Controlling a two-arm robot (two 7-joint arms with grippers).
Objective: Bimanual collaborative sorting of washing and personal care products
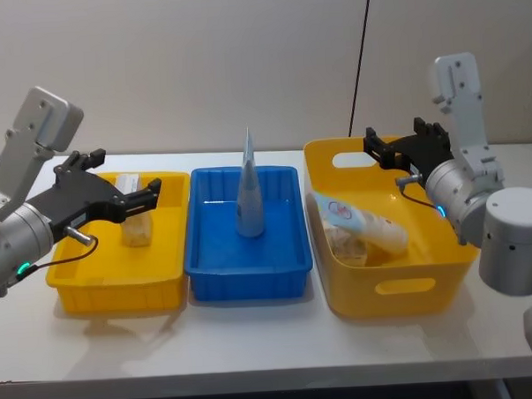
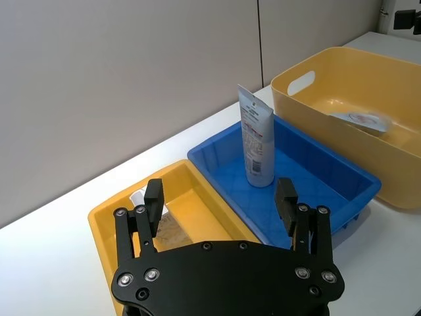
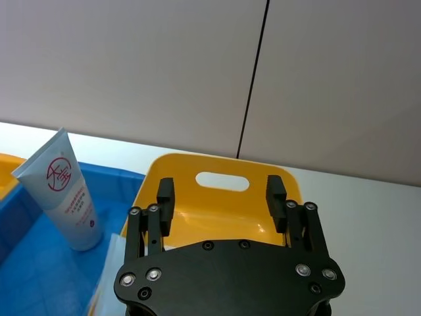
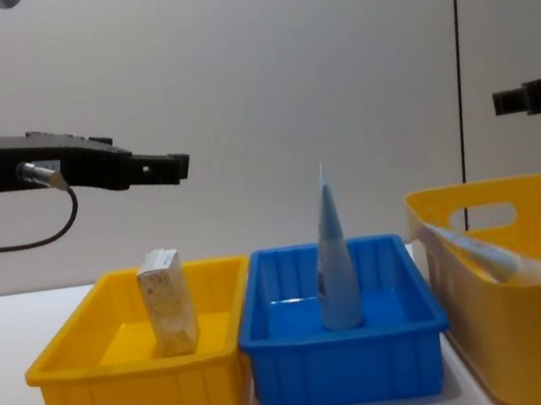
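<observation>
A small cream speckled box (image 1: 136,227) (image 2: 168,227) (image 4: 168,302) stands on edge in the low yellow tray (image 1: 111,290). A pale-blue tube (image 1: 248,196) (image 2: 256,141) (image 3: 66,191) (image 4: 332,254) stands upright on its cap in the blue bin (image 1: 247,280). In the tall yellow basket (image 1: 385,291) a white pack with a round logo (image 1: 364,222) (image 2: 358,118) (image 4: 490,254) lies tilted. My left gripper (image 1: 128,177) (image 2: 219,194) (image 4: 160,168) hovers open and empty above the yellow tray. Open and empty too, my right gripper (image 1: 403,139) (image 3: 220,187) (image 4: 523,96) hangs over the basket's far rim.
The three containers sit side by side on a white table (image 1: 254,341), close to a plain wall. A thin black seam (image 1: 361,54) runs down the wall behind the basket. Bare table lies in front of the containers.
</observation>
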